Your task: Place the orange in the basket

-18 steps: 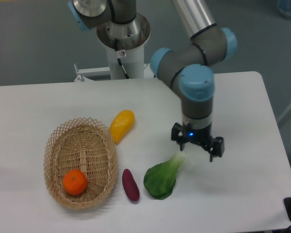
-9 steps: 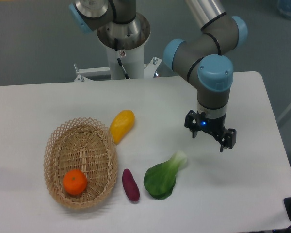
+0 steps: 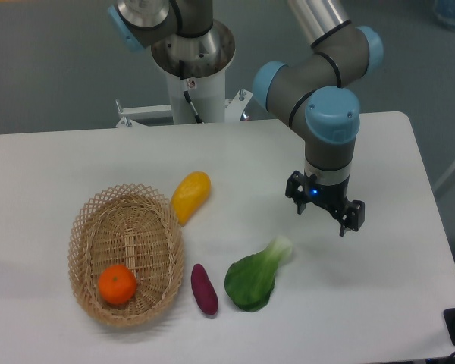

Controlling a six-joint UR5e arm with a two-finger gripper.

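The gripper [image 3: 323,215] has slid a tiny bit to the left since half a second ago; a second ago it was lower and further left, just above the leafy green. Now it hangs over the bare white table [image 3: 379,303], right of all the food. Its two dark fingers are spread apart and hold nothing.

Nearest to us, the orange [image 3: 117,285] lies inside the basket [image 3: 87,227], at its near end. It is round, bright and a bit bumpy. The basket is oval, woven from tan wicker, with a holey lattice rim. Just right of it lies a small purple sweet potato [image 3: 205,289], long and smooth. Right of that is a leafy green vegetable [image 3: 254,278] with a pale stalk pointing up toward the gripper.

Further back, a smooth yellow fruit [image 3: 190,195], long and rounded, lies just beside the basket's far rim.

At the far edge stands the arm's round base [image 3: 191,53]. The top of the arm is cut off by the picture edge.
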